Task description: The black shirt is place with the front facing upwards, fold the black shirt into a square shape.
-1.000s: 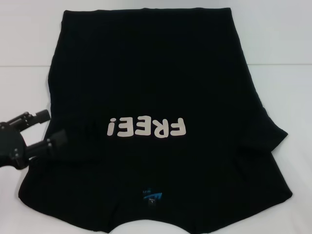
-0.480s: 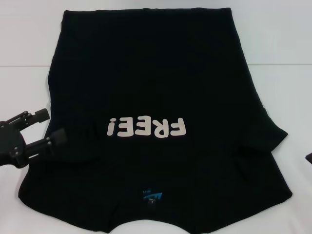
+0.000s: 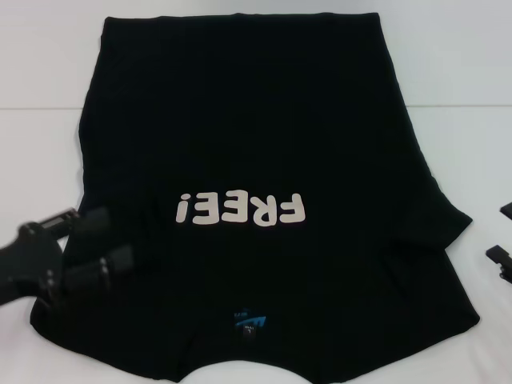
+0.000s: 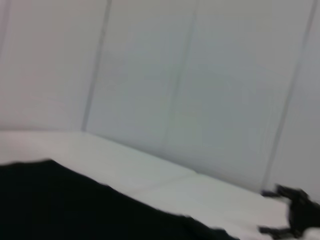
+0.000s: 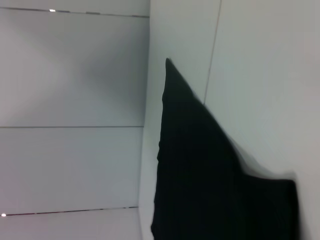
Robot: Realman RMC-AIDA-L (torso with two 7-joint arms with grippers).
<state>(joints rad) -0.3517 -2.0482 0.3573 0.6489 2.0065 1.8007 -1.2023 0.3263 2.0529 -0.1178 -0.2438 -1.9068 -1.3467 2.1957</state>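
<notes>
White table [image 3: 48, 64], one black shirt [image 3: 240, 136]

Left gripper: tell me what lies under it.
Under the left gripper, open, lies the left sleeve area of the black shirt, spread on the white table. Whether the fingers touch the cloth cannot be told, and the table beneath the shirt is covered.
</notes>
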